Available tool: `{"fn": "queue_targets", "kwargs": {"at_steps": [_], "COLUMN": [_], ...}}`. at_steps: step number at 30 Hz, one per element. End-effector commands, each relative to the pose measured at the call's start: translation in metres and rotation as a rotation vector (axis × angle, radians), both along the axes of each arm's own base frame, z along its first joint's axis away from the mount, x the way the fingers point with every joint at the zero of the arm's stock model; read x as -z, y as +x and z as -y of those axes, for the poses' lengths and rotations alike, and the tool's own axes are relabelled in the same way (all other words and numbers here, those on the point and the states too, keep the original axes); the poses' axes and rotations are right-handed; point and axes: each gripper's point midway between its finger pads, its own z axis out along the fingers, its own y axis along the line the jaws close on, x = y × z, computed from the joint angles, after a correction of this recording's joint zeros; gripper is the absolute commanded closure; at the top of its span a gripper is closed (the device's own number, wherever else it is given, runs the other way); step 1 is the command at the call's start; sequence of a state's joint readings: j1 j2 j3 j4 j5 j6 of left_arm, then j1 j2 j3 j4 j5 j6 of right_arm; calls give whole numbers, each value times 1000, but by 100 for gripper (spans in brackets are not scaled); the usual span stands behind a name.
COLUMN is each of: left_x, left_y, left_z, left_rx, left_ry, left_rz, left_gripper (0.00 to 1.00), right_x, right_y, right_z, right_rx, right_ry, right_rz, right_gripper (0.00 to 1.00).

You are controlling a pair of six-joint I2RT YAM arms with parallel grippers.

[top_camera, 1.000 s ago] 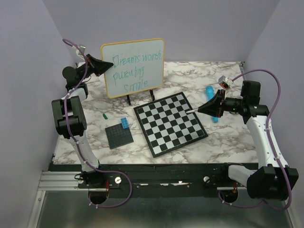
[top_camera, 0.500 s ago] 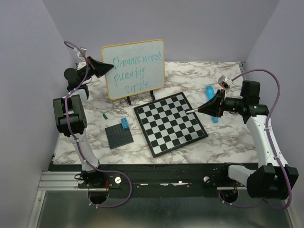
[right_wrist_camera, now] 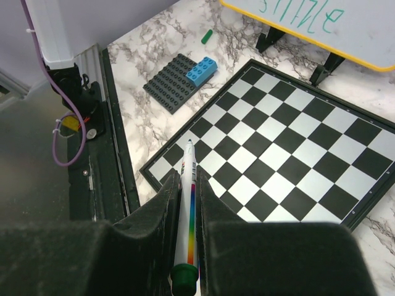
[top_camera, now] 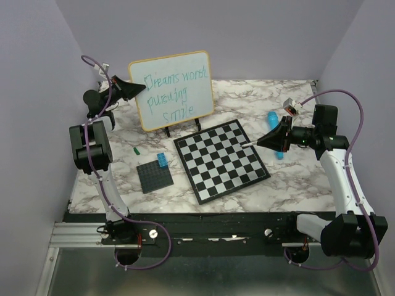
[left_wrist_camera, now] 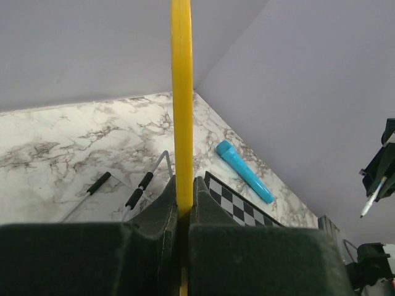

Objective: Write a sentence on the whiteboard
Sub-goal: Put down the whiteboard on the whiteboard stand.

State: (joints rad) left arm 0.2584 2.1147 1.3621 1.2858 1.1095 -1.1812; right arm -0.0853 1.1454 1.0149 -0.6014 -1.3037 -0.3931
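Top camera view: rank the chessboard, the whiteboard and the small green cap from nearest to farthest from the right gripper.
1. Chessboard, in the middle, directly ahead of the right gripper.
2. Whiteboard, standing at the back left.
3. Green cap, lying far over on the left side.

Top view sits high behind the arm bases, angled down and forward over the whole surface to the back wall. Left wrist view looks out past the left claw, very close to the whiteboard, seen edge-on, facing across toward the right arm. Right wrist view looks down along the right claw and marker, high over the chessboard. All three share the chessboard.
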Motion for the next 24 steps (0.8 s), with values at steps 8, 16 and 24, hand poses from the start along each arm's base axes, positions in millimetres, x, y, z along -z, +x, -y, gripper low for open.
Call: {"fn": "queue_targets", "kwargs": {"at_steps": [8, 16, 24], "left_x": [-91, -72, -50], "left_y": [-35, -26, -16], "left_z": [12, 11, 10], "left_rx": [37, 25, 30], "left_ry": [46, 71, 122], "left_rz": [413, 380, 366], "left_gripper": [100, 100, 100], "right_x": [6, 5, 7], "right_y": [-3, -3, -2], "right_z": [-1, -1, -1], "right_rx": [-15, -16, -13], "right_ry": [16, 17, 17], "right_rz": [-30, -28, -37], "right_gripper": [99, 99, 99]}}
